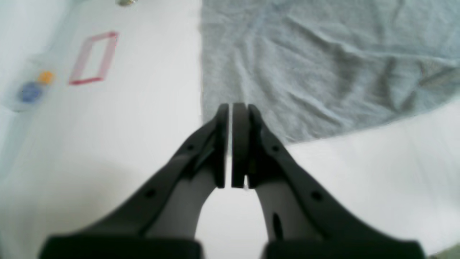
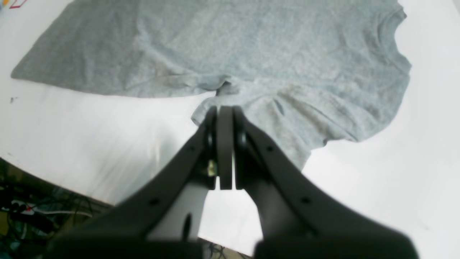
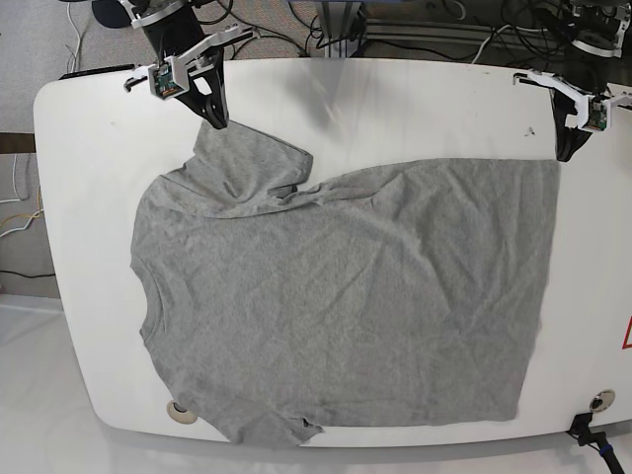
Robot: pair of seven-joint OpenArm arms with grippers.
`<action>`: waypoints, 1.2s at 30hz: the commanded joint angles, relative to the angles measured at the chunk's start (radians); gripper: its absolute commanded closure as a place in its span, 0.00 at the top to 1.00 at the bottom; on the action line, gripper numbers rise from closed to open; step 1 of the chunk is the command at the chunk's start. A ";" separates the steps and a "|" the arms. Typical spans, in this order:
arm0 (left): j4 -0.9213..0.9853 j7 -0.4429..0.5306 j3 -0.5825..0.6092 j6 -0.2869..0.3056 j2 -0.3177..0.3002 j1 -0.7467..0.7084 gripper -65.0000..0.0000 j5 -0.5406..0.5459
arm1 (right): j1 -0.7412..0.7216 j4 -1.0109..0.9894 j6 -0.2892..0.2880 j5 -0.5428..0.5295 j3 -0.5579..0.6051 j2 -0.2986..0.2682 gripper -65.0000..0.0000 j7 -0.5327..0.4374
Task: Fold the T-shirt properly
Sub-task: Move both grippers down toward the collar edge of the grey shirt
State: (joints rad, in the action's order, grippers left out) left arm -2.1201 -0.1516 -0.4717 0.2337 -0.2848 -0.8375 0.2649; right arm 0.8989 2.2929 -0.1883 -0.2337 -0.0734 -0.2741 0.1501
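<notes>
A grey T-shirt (image 3: 346,296) lies spread on the white table (image 3: 395,109), collar toward the left edge of the base view and hem to the right. The upper sleeve (image 3: 247,163) is bunched and creased. My right gripper (image 3: 215,120) is shut, its tips at the edge of that sleeve (image 2: 251,118); in the right wrist view the gripper (image 2: 224,108) shows no cloth between its pads. My left gripper (image 3: 566,153) is shut at the upper hem corner. In the left wrist view that gripper (image 1: 233,106) sits just at the corner of the shirt (image 1: 323,54).
A red tape rectangle (image 1: 94,57) is marked on the table beside the hem, with blurred blue (image 1: 31,91) and orange (image 1: 46,76) things beyond it. Cables (image 2: 28,212) hang below the table's edge. Two round holes (image 3: 178,412) (image 3: 599,400) sit near the front edge.
</notes>
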 commanded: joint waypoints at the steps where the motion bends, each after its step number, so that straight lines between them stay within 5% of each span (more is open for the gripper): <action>1: 0.003 0.006 -0.008 0.001 -0.011 0.010 0.00 0.006 | 0.000 -0.014 -0.010 -0.016 -0.003 0.000 0.00 0.014; 4: 0.023 -0.029 -0.010 0.022 -0.015 0.036 0.02 0.018 | -0.022 -0.041 -0.042 -0.064 -0.005 0.002 0.00 0.084; 7: 0.033 -0.083 -0.007 0.055 -0.016 0.063 0.25 0.029 | -0.047 -0.053 -0.081 -0.100 -0.006 0.003 0.00 0.153; 9: 0.041 -0.104 -0.005 0.078 -0.016 0.079 0.31 0.041 | -0.063 -0.058 -0.102 -0.111 -0.008 0.006 0.00 0.190; 18: 0.196 -0.107 -0.006 0.115 -0.033 0.144 0.37 0.087 | -0.150 -0.089 -0.114 -0.102 0.003 0.015 0.00 0.287; 22: 0.291 -0.119 -0.011 0.134 -0.070 0.187 0.42 0.114 | -0.166 -0.095 -0.110 -0.103 0.004 0.016 0.24 0.275; 24: 0.326 -0.122 -0.012 0.130 -0.080 0.209 0.45 0.122 | -0.177 -0.101 -0.108 -0.105 0.006 0.015 0.29 0.264; 36: 0.461 -0.191 -0.017 0.093 -0.081 0.302 0.55 0.158 | -0.187 -0.109 -0.101 -0.107 0.005 0.014 0.26 0.252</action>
State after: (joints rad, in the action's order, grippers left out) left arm -1.6562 -0.3531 -0.4808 0.3302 -0.3504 -0.5438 0.4129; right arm 0.7120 2.1685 -0.2886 -0.3298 -0.0647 -0.2546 0.4240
